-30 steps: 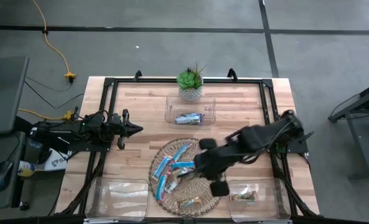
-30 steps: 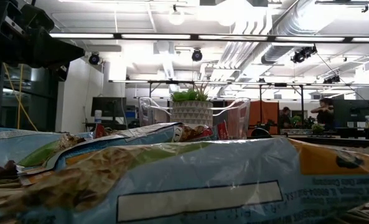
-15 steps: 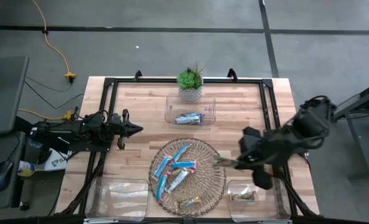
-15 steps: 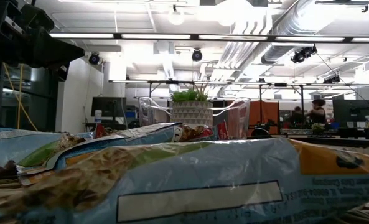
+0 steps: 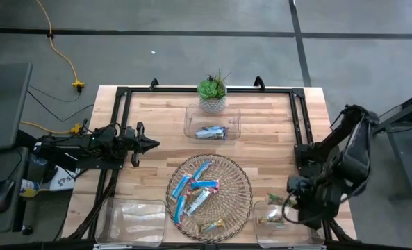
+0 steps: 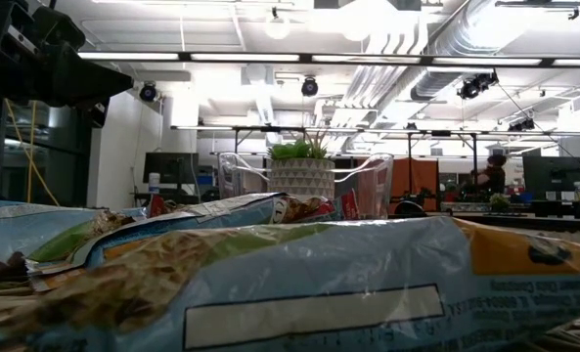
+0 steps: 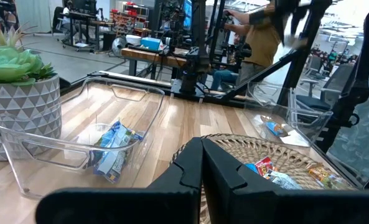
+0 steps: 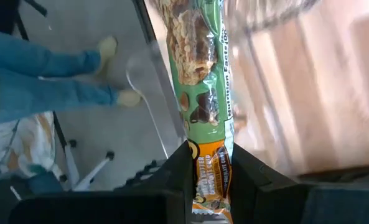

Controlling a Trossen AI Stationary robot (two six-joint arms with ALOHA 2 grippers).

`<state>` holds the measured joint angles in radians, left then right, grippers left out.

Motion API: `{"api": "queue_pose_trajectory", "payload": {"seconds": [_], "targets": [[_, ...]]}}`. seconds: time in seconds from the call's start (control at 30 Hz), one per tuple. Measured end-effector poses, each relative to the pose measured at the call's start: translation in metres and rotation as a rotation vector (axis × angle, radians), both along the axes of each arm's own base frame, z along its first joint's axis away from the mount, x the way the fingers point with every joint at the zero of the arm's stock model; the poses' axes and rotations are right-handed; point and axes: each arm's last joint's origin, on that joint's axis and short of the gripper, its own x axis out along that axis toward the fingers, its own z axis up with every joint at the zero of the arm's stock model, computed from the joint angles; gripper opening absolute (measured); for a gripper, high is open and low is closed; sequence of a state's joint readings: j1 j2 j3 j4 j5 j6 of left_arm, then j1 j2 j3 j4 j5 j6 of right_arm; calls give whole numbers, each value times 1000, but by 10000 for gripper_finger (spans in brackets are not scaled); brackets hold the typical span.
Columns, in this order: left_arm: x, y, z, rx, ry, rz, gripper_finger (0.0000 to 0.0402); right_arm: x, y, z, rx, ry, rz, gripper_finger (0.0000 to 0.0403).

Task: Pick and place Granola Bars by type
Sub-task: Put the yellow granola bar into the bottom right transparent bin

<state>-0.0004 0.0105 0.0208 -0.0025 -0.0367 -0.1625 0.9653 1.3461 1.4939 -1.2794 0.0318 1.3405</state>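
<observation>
Above the clear plastic bin at the near right corner of the light wooden tabletop: right gripper, clenched on one end of a tan-green wrapped granola bar. In the right wrist view, bar pinched between the two dark fingers, wrapper stretching away over the bin's clear wall, green edge and oat-and-chocolate print facing the camera. Inside that same bin, another tan-green bar lying flat.

At the middle of the near half of the tabletop: round wicker tray holding the remaining granola bars, several bright blue ones with white and red side by side, plus one tan-coloured bar near the tray's front edge. At the far side, just in front of a small green potted plant in a patterned white pot: second clear bin with silvery-blue bars inside. At the near left corner: third clear bin.

At the left edge of the tabletop, well apart from the tray: left gripper, waiting, fingers pressed together with nothing between them. Beyond the tabletop in the left wrist view, a person in a tan top.
</observation>
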Motion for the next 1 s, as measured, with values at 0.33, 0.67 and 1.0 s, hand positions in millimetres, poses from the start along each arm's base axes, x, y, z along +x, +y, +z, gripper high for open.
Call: {"api": "queue_pose_trajectory", "payload": {"seconds": [0.33,0.67,1.0], "targets": [[0,0,0,0,0,0,1,-12,34,-85,164,121,-4,55],[0,0,0,0,0,0,1,-16,31,-151,180,83,54,55],[0,0,0,0,0,0,1,-17,23,-184,204,14,35,55]]}}
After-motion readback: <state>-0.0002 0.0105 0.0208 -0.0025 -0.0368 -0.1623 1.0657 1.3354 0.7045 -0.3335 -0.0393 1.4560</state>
